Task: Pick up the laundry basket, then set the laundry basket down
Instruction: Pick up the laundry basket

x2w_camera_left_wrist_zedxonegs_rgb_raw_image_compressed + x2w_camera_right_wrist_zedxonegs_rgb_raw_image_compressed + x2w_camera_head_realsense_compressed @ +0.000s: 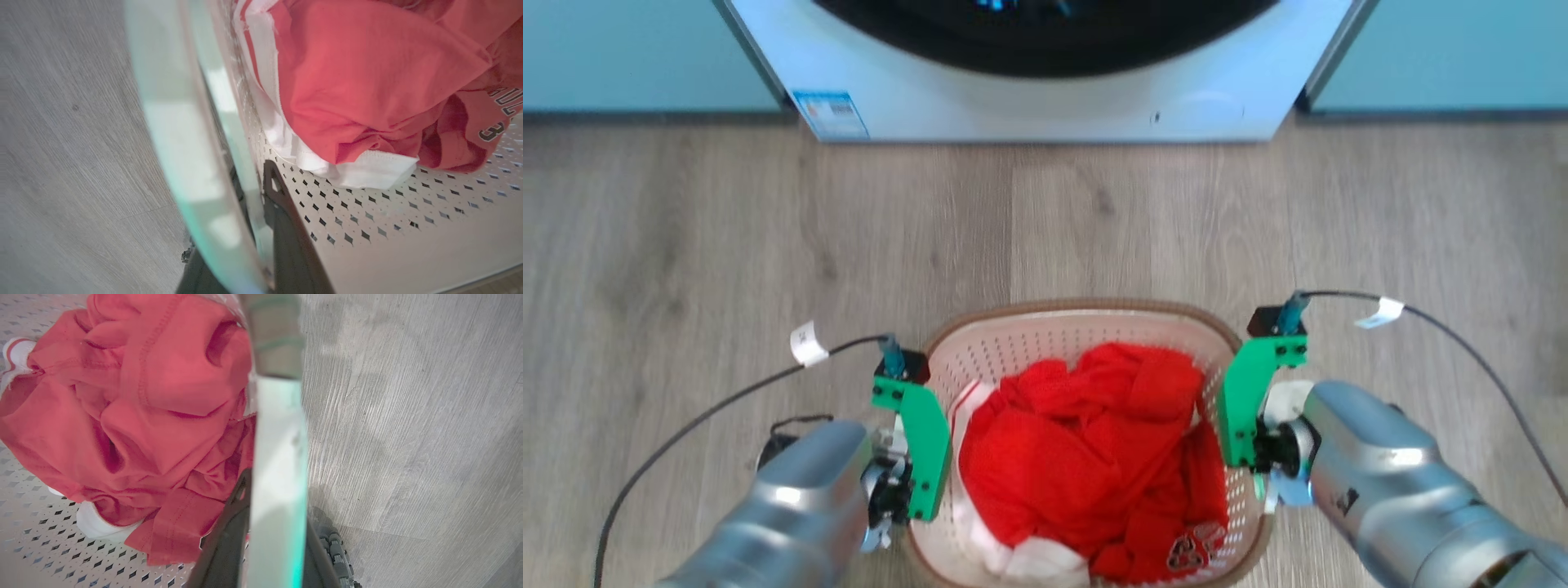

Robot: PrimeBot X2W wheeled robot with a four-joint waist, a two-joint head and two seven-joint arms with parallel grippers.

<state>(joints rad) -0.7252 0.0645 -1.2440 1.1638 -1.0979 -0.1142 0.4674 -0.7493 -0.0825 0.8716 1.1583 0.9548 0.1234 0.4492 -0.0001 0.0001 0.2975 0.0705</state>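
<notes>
The laundry basket (1078, 309), white and perforated with a brown rim, sits low in the head view, full of red clothing (1094, 457). My left gripper (923, 465) is at its left side and my right gripper (1241, 425) at its right side, each under a green mount. In the left wrist view, my left gripper (245, 245) has dark fingers (286, 228) on both sides of the pale side handle (179, 134). In the right wrist view, my right gripper (278, 547) clamps the other handle (278, 457) the same way. I cannot tell whether the basket's base touches the floor.
A white washing machine (1045, 90) with a dark round door stands straight ahead, between teal cabinets (645, 49). Grey wood-look floor (1094, 212) lies between it and the basket. Black cables (711, 416) trail from both wrists.
</notes>
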